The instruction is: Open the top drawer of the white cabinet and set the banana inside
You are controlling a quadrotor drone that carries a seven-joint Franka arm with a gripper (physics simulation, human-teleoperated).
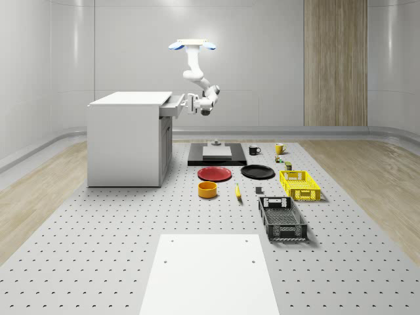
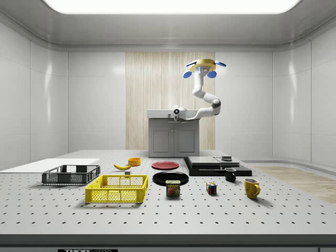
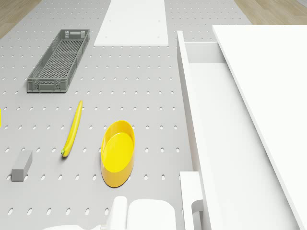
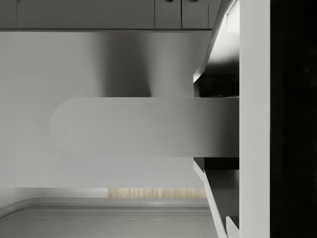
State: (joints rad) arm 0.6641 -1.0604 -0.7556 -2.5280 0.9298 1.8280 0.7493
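Banana (image 1: 237,191) lies flat on the perforated floor, between the yellow bowl (image 1: 208,189) and the grey crate (image 1: 282,218), well apart from the white cabinet (image 1: 126,139). Judging by shape: light, slightly soft, curved and smooth, so pinch it across the mid-body, not the tapered ends. Top drawer (image 3: 225,143) is pulled partly out and looks empty inside. Drone hovers beside the cabinet's front, above the floor; gripper (image 1: 194,104) is at the drawer handle (image 4: 143,126), fingers look clamped on it. Bowl, grey crate and yellow crate (image 1: 300,184) all look empty.
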